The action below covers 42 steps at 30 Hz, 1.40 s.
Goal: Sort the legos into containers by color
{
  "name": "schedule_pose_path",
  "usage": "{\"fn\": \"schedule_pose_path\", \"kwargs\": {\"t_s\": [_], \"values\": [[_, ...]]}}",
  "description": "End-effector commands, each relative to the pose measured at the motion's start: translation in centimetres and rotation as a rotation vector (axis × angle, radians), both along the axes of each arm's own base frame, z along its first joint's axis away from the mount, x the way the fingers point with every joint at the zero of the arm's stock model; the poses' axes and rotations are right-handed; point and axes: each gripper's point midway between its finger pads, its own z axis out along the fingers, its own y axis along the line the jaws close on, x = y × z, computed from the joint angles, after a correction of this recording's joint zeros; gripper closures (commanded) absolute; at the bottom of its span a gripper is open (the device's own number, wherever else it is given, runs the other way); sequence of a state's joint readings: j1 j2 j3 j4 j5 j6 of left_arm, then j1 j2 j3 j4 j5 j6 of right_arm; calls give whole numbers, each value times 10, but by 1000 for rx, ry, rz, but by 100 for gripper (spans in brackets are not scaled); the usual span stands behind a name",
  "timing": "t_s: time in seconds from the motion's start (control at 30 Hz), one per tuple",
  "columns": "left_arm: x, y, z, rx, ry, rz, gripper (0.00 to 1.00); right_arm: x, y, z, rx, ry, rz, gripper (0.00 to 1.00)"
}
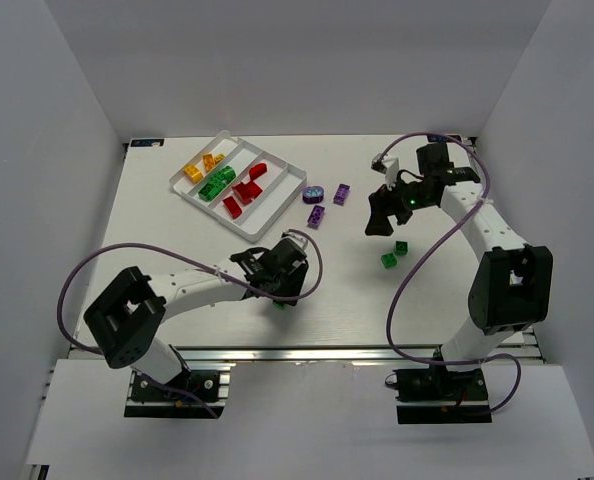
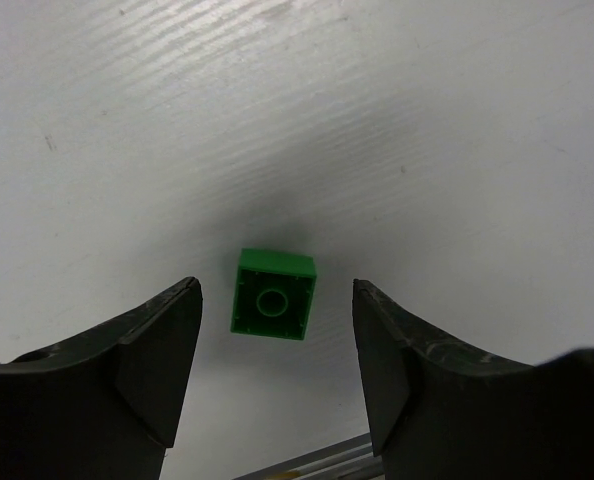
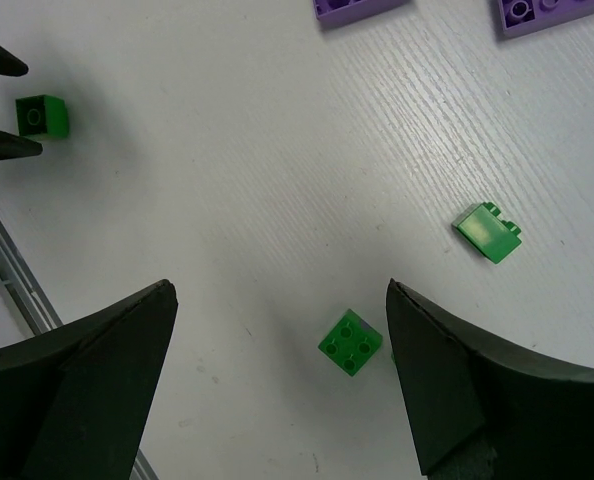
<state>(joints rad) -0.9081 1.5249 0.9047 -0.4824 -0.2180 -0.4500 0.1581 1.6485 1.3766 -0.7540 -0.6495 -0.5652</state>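
In the left wrist view a small green lego (image 2: 273, 294) lies upside down on the table, level with the tips of my left gripper (image 2: 275, 322). That gripper is open around it and not touching. From above, my left gripper (image 1: 278, 287) hides most of this lego (image 1: 279, 304). My right gripper (image 3: 279, 300) hangs open over the table, holding nothing, with a studs-up green lego (image 3: 351, 342) below its right finger and a tipped green one (image 3: 488, 233) beyond. Both greens (image 1: 395, 254) sit just below my right gripper (image 1: 381, 222). The white tray (image 1: 287, 170) of containers holds yellow-orange (image 1: 192, 172), green (image 1: 215, 183) and red (image 1: 247, 187) legos.
Three purple legos lie loose right of the tray: a round one (image 1: 314, 192) and two oblong ones (image 1: 342, 194) (image 1: 317, 216). Grey walls enclose the table on three sides. A metal rail (image 1: 307, 352) runs along the near edge, close to my left gripper.
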Motion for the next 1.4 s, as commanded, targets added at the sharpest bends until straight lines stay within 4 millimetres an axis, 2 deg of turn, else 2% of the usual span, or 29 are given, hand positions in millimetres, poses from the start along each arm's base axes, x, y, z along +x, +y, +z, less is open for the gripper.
{"fn": "schedule_pose_path", "kwargs": {"t_s": [0.0,0.23,0.37,0.5,0.53,0.6,0.63,0.67,0.73,0.77,0.8,0.83,0.87,0.9,0.93,0.97,1.0,1.03,1.07,1.1,1.13,1.17,1.2,1.3,1.33,1.37], "values": [[-7,-6,-7,19,-8,-26,29,-1,-2,11,7,-38,-2,11],[-6,-2,-19,75,-20,1,33,0,-5,11,9,-38,-9,11],[-1,9,-23,123,-44,46,45,-1,-5,10,10,-31,-8,11],[5,10,-16,121,-72,77,66,-3,-5,12,15,-36,-6,11],[9,5,-6,99,-92,83,77,-4,-5,11,15,-39,-1,11],[15,-1,10,69,-122,94,88,-5,-6,19,12,-90,22,11],[25,-8,26,36,-153,107,95,-7,-7,20,7,-114,38,11],[30,-12,39,-1,-169,112,98,-7,-7,36,8,-208,62,10],[51,-9,59,-62,-184,160,100,-3,-11,50,-26,-372,99,11],[63,-17,80,-142,-192,166,100,-3,-12,63,-25,-505,107,11],[85,-1,90,-177,-199,229,100,-1,-14,68,-32,-582,107,11],[97,3,100,-217,-206,253,100,0,-16,70,-35,-639,86,11],[112,0,120,-292,-221,259,100,1,-18,70,-27,-735,50,10],[136,20,127,-310,-238,323,100,-3,-19,66,-23,-739,41,10],[149,27,135,-328,-248,345,100,-9,-18,60,-39,-745,95,18],[161,35,138,-335,-246,371,100,-15,-13,46,-21,-670,133,29],[189,48,147,-348,-259,415,100,-28,-6,48,24,-581,172,48],[202,55,150,-346,-262,439,100,-31,-4,47,39,-527,173,88],[223,69,166,-377,-285,482,100,-30,0,44,66,-457,165,100],[235,76,165,-386,-283,507,100,-33,0,37,70,-398,155,100],[249,81,152,-377,-263,536,100,-34,0,33,74,-369,141,100],[262,87,152,-389,-274,560,100,-34,0,31,76,-352,129,100],[283,100,148,-402,-279,607,100,-36,-1,27,73,-353,126,100],[314,122,143,-405,-297,675,100,-39,-2,28,70,-393,130,100],[329,125,156,-414,-340,688,100,-40,-2,25,70,-393,129,100],[341,127,139,-399,-323,698,100,-41,-2,26,71,-396,128,100]]}}
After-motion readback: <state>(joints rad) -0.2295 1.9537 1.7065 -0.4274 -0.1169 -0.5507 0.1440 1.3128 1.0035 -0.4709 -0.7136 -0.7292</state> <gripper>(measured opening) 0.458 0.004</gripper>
